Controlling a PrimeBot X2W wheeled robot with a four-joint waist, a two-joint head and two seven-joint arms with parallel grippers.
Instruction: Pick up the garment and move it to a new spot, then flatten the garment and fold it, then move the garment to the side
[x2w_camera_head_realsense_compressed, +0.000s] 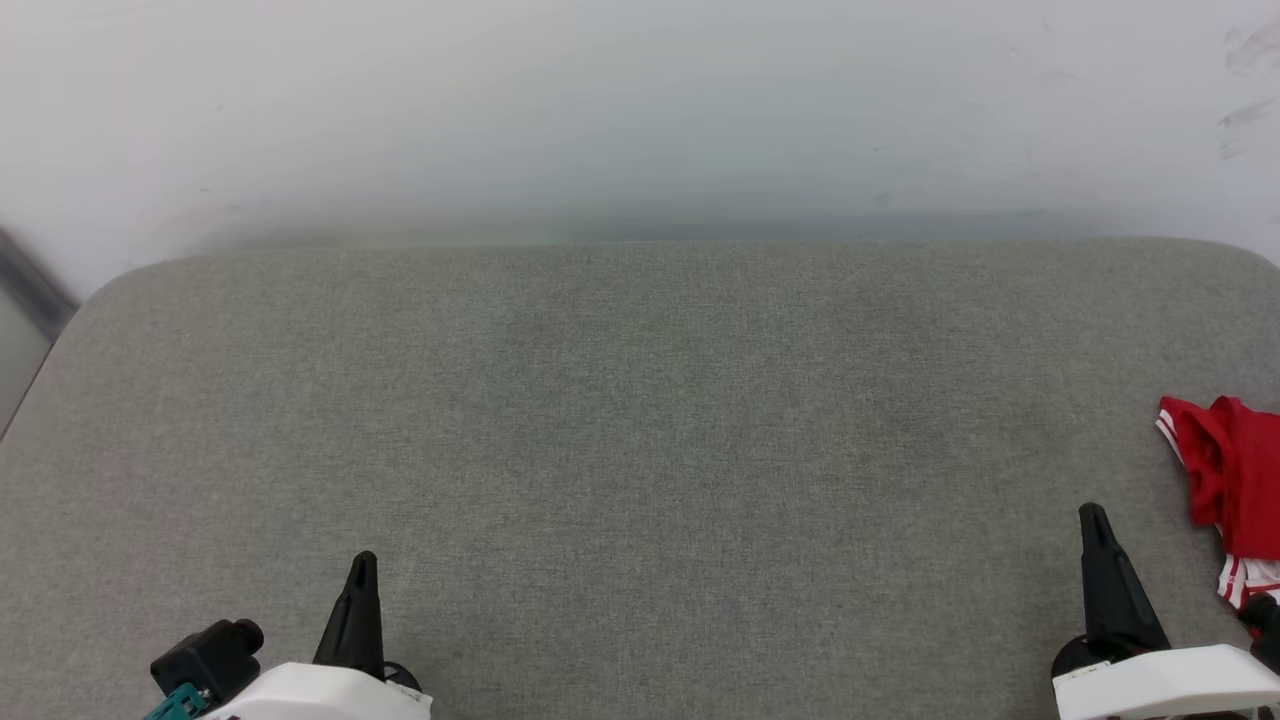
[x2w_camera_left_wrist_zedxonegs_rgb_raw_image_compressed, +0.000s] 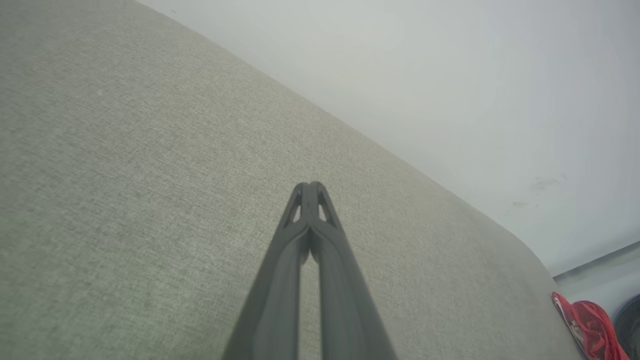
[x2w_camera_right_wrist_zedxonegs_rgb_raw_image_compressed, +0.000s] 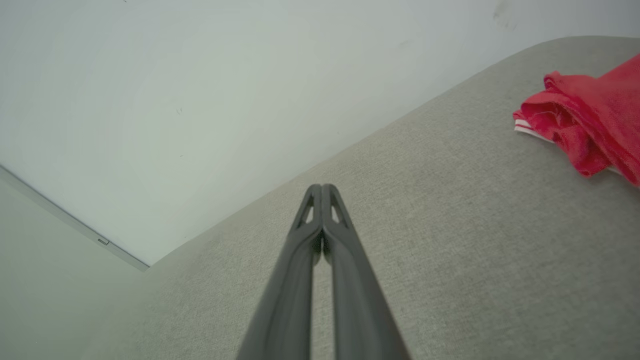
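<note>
Left gripper sits at the lower left of the head view, its fingers drawn together to a single dark point. My left wrist view confirms the two tips touching each other. Right gripper stands at the lower right, likewise closed, and its tips meet in the right wrist view. Both are over the bench, a broad grey fabric-covered top with rounded far corners. The tips do not touch the fabric.

Garment: a bunched red heap with white striped trim, lying on the bench at the right edge of the head view and cut off by the frame. It is up and right of my right gripper, near but apart from it. The right wrist view has it at the upper right. In the left wrist view it is a small red patch in the lower right corner, well apart from my left gripper.

Obstructions: bare grey fabric lies between each gripper and the garment. Behind the bench's far edge rises a pale wall with a few scuff marks. At the left edge of the head view is a dark strip, blurred and not identified.
</note>
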